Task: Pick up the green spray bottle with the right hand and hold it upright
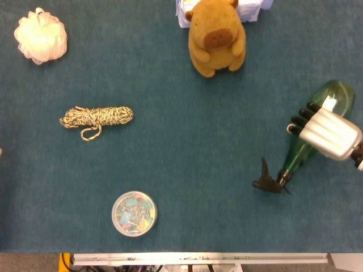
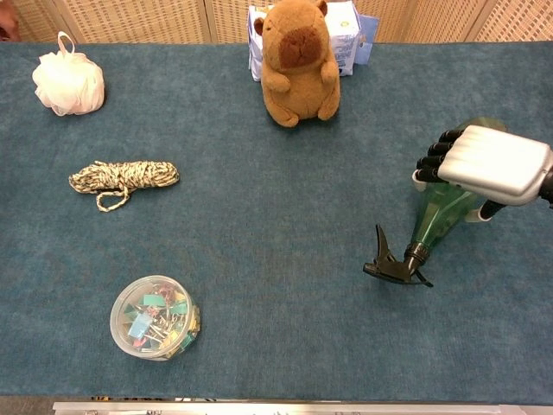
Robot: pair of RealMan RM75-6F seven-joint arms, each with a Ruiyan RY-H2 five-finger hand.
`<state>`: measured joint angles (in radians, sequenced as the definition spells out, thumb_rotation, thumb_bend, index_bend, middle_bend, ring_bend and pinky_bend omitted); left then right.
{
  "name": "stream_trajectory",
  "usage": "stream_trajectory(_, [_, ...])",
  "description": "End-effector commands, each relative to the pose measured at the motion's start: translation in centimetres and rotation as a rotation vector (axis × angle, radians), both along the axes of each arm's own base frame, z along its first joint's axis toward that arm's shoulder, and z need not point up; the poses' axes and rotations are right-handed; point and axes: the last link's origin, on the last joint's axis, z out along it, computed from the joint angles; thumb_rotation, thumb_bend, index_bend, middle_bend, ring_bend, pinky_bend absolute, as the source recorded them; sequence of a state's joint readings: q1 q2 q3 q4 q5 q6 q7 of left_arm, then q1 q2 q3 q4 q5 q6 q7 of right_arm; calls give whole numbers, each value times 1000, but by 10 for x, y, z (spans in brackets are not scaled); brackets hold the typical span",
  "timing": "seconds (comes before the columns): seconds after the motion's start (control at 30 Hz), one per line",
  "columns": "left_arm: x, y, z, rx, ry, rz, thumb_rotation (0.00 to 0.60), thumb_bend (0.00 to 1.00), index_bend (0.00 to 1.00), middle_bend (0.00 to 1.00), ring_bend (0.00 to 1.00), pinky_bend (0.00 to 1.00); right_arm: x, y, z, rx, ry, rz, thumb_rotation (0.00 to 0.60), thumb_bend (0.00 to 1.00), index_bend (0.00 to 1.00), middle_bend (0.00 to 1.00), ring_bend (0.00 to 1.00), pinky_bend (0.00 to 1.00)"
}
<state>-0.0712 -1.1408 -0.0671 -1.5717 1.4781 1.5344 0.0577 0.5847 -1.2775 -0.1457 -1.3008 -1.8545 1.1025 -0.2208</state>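
Black trigger nozzle [image 2: 390, 264] nearest, pointing left. Green spray bottle [image 2: 436, 214] tilted, body running up-right under right hand [image 2: 492, 164]. Hand wrapped over bottle body, fingers [image 2: 435, 156] curled around it. Blue counter [image 2: 276, 259] beneath.

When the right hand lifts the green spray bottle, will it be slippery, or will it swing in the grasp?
Probably somewhat slippery: the green spray bottle looks smooth and glossy. The right hand holds its wide body while the black trigger head sticks out far, so it may pivot. It looks like clear plastic, so likely light.
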Motion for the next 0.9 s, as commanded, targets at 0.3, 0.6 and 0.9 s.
stream_trajectory(0.3, [1,0,-1,-2,6,-2,600,39,556,466,239,291,8,-3,15,-83,-333,-190,600,0,457,538,434,417])
stream_trajectory(0.6, [0,-1,-1,-2,6,1,600,38,556,466,239,290,13,1,8,-23,-763,-421,600,0,457,519,434,417])
stream_trajectory(0.9, [0,-1,-1,-4,5,1,600,38,556,466,240,290,27,9,3,126,-1179,-582,600,0,457,516,433,417])
